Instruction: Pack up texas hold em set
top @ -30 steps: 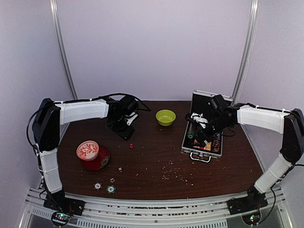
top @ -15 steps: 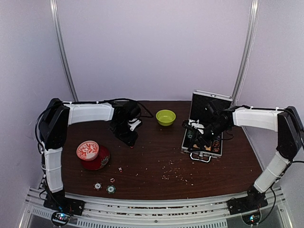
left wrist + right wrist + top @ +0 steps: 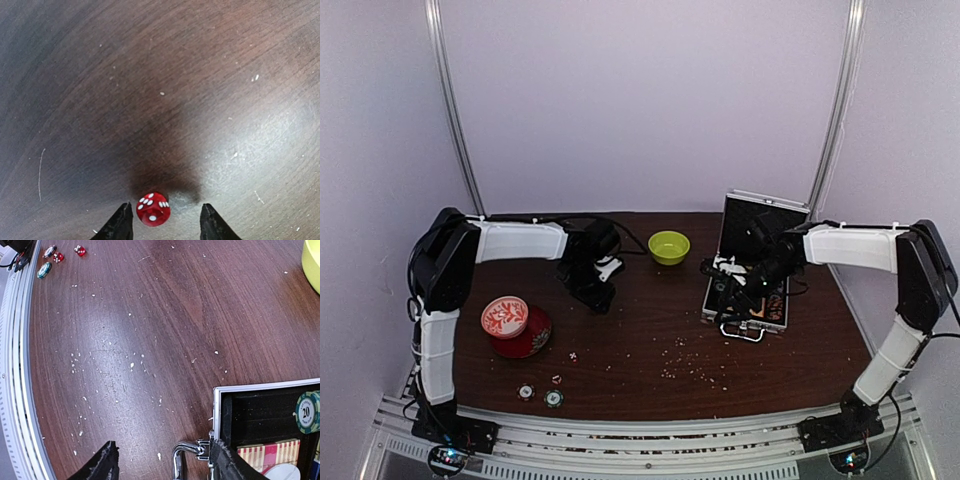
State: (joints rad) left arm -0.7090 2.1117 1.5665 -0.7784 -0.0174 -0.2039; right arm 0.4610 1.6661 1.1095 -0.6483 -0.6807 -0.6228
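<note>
The silver case (image 3: 767, 312) lies open at the right, lid upright, and also shows in the right wrist view (image 3: 260, 386). It holds a green "20" chip (image 3: 309, 412), a red striped card deck (image 3: 270, 454) and a white button (image 3: 283, 473). My right gripper (image 3: 728, 296) (image 3: 165, 463) is open and empty, low over the case's near-left corner, straddling the chrome handle (image 3: 181, 456). My left gripper (image 3: 594, 291) (image 3: 165, 224) is open and down at the table. A tiny red die (image 3: 153, 209) lies between its fingers, close to the left one. Two chips (image 3: 526, 392) (image 3: 553, 398) and two more dice (image 3: 557, 379) (image 3: 572, 356) lie near the front left.
A lime-green bowl (image 3: 668, 246) stands at the back centre. A red-and-white patterned tin (image 3: 505, 316) rests on a red dish (image 3: 534, 338) at the left. Pale crumbs are scattered over the dark wooden table (image 3: 650, 340). The metal rail (image 3: 650, 432) runs along the near edge.
My left gripper has moved right and down over the red die, which now sits between its fingers. My right gripper has dropped toward the case's near-left corner.
</note>
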